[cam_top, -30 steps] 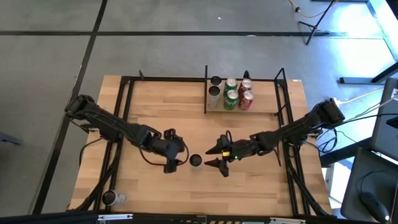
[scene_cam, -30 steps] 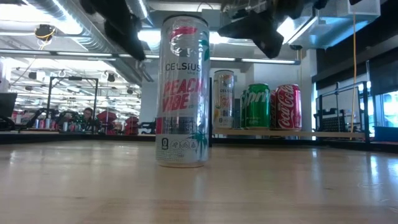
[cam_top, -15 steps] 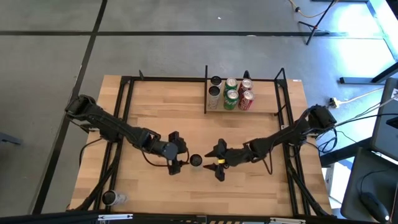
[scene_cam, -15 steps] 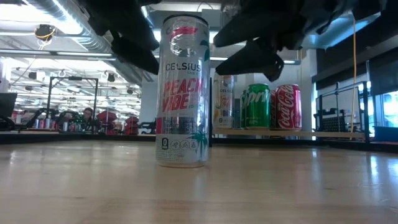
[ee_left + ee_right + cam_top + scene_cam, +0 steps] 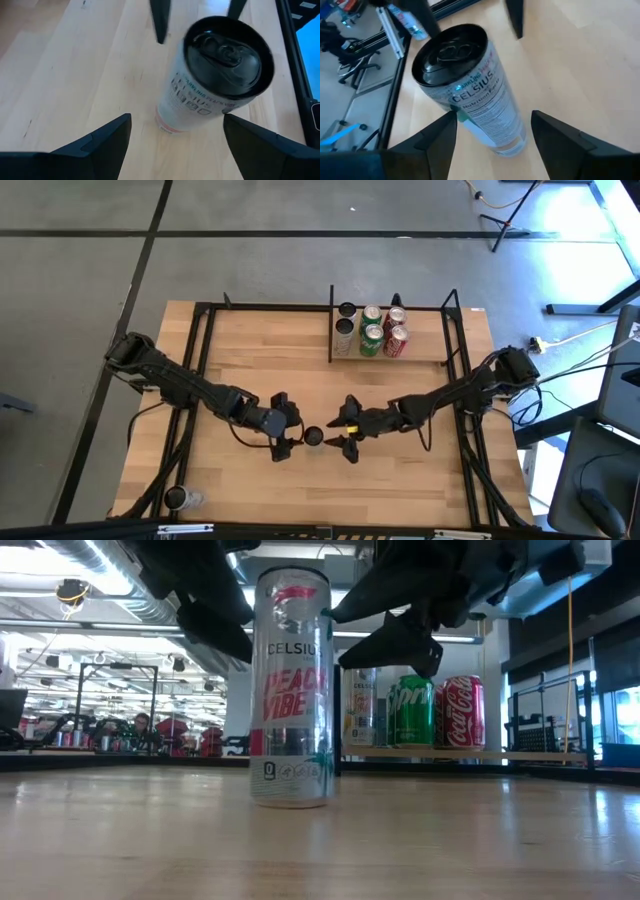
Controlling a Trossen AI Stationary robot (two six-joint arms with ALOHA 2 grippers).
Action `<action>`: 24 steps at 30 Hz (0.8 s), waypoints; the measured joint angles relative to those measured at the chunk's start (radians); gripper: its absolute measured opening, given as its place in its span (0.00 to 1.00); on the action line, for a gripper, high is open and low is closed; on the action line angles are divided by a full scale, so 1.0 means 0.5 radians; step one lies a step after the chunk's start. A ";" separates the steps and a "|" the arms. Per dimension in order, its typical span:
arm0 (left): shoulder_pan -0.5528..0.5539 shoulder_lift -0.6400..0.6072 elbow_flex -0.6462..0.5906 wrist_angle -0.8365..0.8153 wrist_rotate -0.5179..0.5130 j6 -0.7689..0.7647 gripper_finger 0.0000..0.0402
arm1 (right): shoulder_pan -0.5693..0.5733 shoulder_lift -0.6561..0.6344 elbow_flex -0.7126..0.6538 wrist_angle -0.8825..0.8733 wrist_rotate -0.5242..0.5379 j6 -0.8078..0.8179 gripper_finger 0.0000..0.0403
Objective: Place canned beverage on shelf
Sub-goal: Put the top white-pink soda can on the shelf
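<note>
A tall silver Celsius can [image 5: 314, 437] stands upright on its base on the light-wood tabletop, near the middle; it also shows in the low view [image 5: 290, 685]. My left gripper [image 5: 283, 428] is open just left of the can, which sits between and beyond its fingers in the left wrist view [image 5: 220, 75]. My right gripper [image 5: 347, 426] is open just right of the can, its fingers on either side of the can [image 5: 470, 95] without clear touch. The shelf [image 5: 432, 358] at the back right holds several cans.
Silver, green and red cans [image 5: 372, 332] stand on the shelf, also seen in the low view [image 5: 435, 712]. Black frame bars [image 5: 205, 350] run along the table's left, right and far sides. A silver can stands at the near left corner.
My right gripper has gone toward the table's left edge and down, closing in on the can. My left gripper has gone a little toward the can from the left. Both stay open.
</note>
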 joint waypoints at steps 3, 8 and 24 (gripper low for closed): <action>0.000 0.000 0.000 -0.001 0.000 0.000 0.76 | 0.005 -0.002 0.000 0.006 0.034 -0.048 0.67; 0.001 0.000 0.000 -0.001 -0.001 0.001 0.76 | 0.006 -0.014 0.000 0.006 0.044 -0.060 0.86; 0.001 0.000 0.000 0.025 -0.002 0.002 0.76 | -0.031 -0.274 0.002 -0.067 -0.217 -0.103 0.83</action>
